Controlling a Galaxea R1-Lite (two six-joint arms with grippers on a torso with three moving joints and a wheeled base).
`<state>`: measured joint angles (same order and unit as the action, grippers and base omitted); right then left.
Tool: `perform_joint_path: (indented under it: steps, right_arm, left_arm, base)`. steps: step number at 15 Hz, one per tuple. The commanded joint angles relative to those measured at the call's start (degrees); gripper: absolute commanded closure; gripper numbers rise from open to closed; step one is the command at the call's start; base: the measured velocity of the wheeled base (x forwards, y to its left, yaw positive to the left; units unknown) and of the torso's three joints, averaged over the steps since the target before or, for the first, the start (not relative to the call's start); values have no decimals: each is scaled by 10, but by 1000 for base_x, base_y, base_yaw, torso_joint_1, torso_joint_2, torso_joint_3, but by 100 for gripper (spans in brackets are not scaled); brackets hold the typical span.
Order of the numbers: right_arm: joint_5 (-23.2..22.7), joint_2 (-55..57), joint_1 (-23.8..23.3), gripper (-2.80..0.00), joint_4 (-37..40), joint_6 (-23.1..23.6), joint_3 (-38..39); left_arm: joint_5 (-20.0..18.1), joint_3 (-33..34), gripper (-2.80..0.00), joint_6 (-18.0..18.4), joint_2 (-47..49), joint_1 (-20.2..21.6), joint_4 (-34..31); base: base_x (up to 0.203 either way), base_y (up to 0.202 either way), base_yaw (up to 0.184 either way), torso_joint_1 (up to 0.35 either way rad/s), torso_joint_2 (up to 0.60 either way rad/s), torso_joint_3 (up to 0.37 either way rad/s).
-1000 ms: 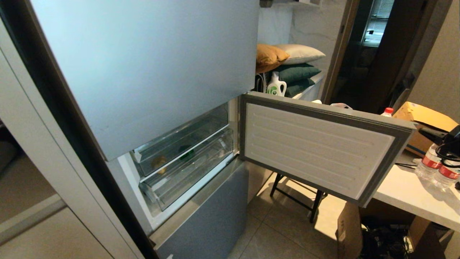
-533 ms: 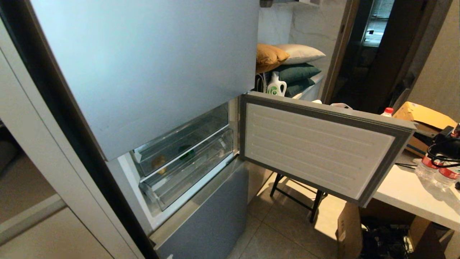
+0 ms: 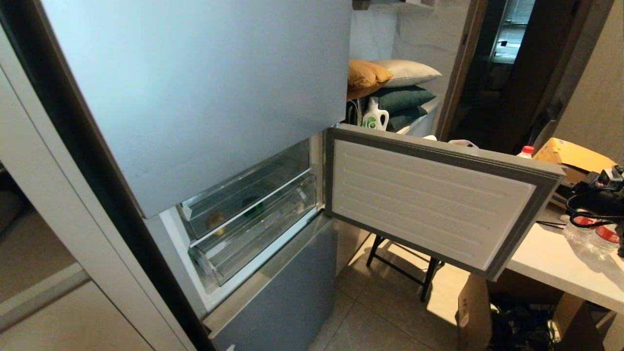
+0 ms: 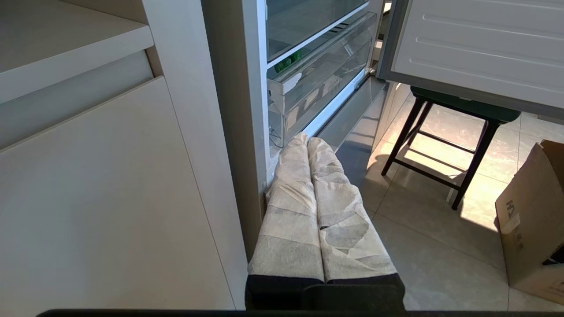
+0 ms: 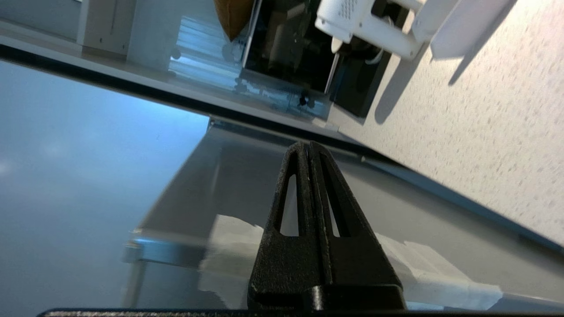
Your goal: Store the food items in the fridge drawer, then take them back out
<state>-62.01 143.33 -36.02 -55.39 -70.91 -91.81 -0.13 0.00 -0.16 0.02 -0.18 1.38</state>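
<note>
The silver-grey fridge stands with its middle compartment door swung out to the right, the white ribbed inner panel facing the camera. Inside, the upper wide shallow drawer of clear ridged plastic sits pushed in, and through its front wall show the two food items — the tan-brown oval potato-like lump towards the left and the glossy dark green bell pepper nearer the middle, well apart from each other. A second clear drawer lies just below it.

The left tool, its fingers wrapped in pale cloth tape, is pressed together with nothing between them; it hangs low beside the beige cabinet door, pointing towards the fridge's lower corner. The right tool, black with slotted fingers, is likewise fully closed on nothing, angled at the fridge's grey side. The right arm's dark wrist shows at the far right, over the white bench — above the clear plastic water bottles.
</note>
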Motion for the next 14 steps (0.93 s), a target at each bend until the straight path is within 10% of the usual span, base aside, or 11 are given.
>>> perform_joint_path:
  steps: [1,14]
  right_arm:
    - [-4,-3,1,0,-3,-4,16]
    - [-29,-67,39,0,-79,-2,206]
  left_arm:
    - [0,6,0,0,0,0,0]
    - [0,6,0,0,0,0,0]
  base:
    - [0,0,0,0,0,0]
    - [0,0,0,0,0,0]
